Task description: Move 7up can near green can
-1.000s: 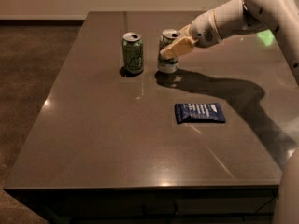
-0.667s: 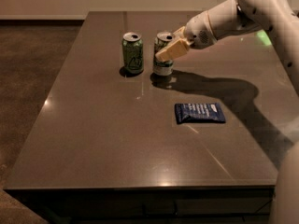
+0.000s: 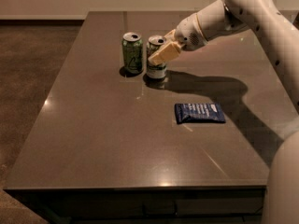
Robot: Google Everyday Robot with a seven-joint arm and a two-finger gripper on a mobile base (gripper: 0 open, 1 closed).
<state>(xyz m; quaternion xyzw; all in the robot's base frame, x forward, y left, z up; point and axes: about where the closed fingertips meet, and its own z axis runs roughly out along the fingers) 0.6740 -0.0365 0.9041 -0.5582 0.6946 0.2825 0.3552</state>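
The green can (image 3: 132, 53) stands upright on the far part of the dark table (image 3: 93, 139). The 7up can (image 3: 156, 69), pale with dark green markings, stands just right of it with a narrow gap between them. My gripper (image 3: 159, 49) reaches in from the right and is opening at the 7up can's upper half. Its near tan finger (image 3: 163, 53) lies across the front of the can. The can's base is at or just above the tabletop; I cannot tell which.
A dark blue flat packet (image 3: 200, 112) lies on the table in front and to the right of the cans. My white arm (image 3: 261, 17) spans the right side above the table. The table's left edge borders a brown carpet floor (image 3: 28, 78).
My gripper has moved left with the 7up can in it, closing the gap to the green can. The green can and the blue packet have not moved.
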